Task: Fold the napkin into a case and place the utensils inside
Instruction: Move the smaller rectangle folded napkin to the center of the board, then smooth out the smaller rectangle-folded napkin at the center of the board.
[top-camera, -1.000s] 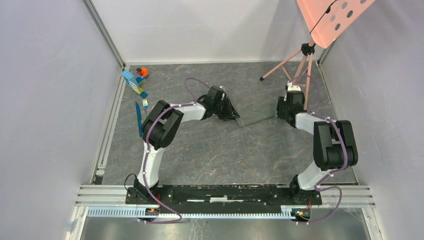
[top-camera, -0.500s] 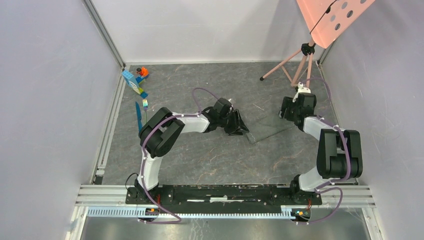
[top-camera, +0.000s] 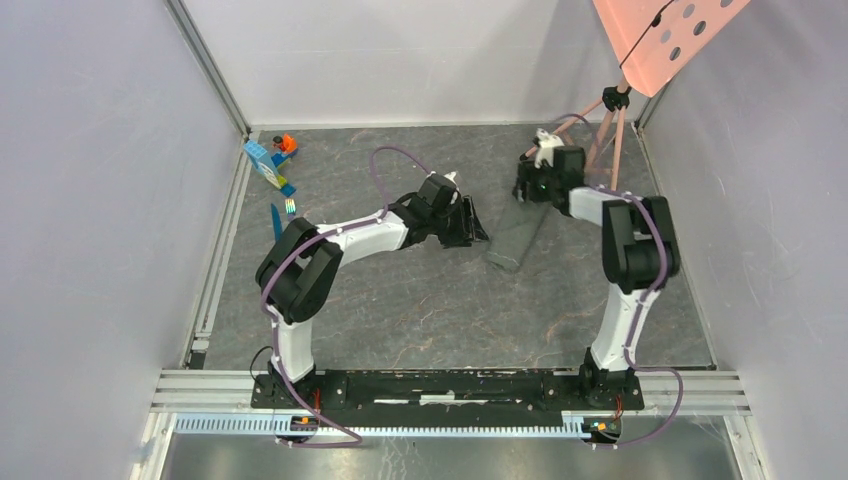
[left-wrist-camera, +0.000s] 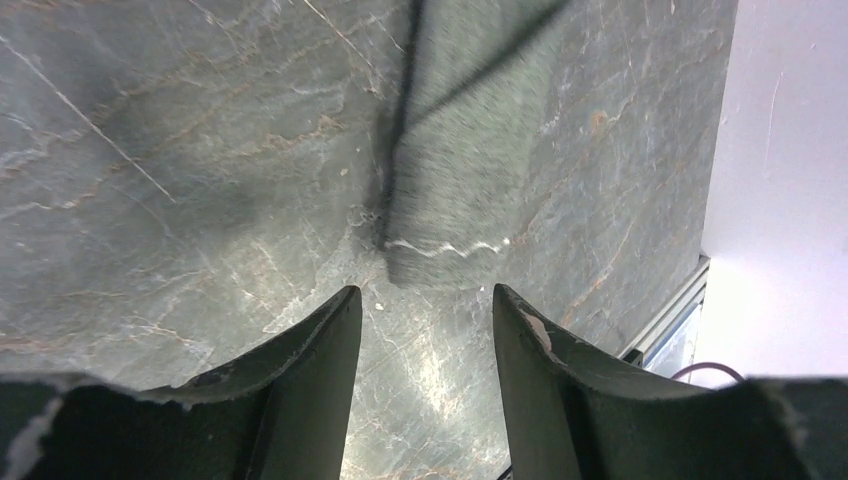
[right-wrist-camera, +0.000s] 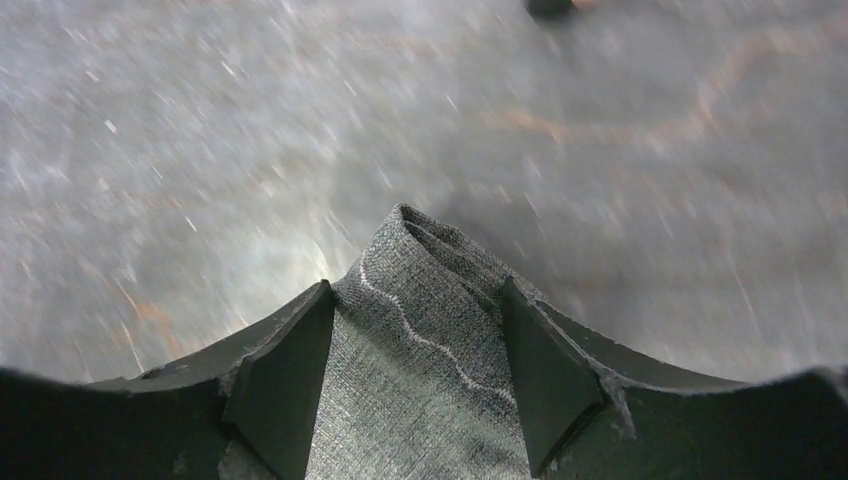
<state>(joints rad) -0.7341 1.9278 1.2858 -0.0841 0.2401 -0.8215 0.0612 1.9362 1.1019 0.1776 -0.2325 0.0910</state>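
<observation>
Right gripper (right-wrist-camera: 415, 300) swung toward far table (top-camera: 420, 300) edge, clamped on napkin (top-camera: 512, 245) fold, left gripper (left-wrist-camera: 420, 305) apart, empty, just short of it

White-and-black arms (top-camera: 360, 235), looping purple cables (top-camera: 377, 155), dark tapered tool fingers (left-wrist-camera: 300, 380).

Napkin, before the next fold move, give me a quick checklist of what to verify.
1. Is the right gripper clamped on the napkin? Ok, the cloth is pinched in its jaws.
2. Is the left gripper gripping the napkin? Not ok, it is open, and the stitched end lies just ahead of it.
3. Is the napkin narrowed into a strip? Ok, the top view shows a slim strip.
4. Are the knife and fork clear of the cloth? Ok, both lie far to the left, apart from it.
5. Are the layers lined up evenly? Cannot tell, the wrist views are blurred.
</observation>
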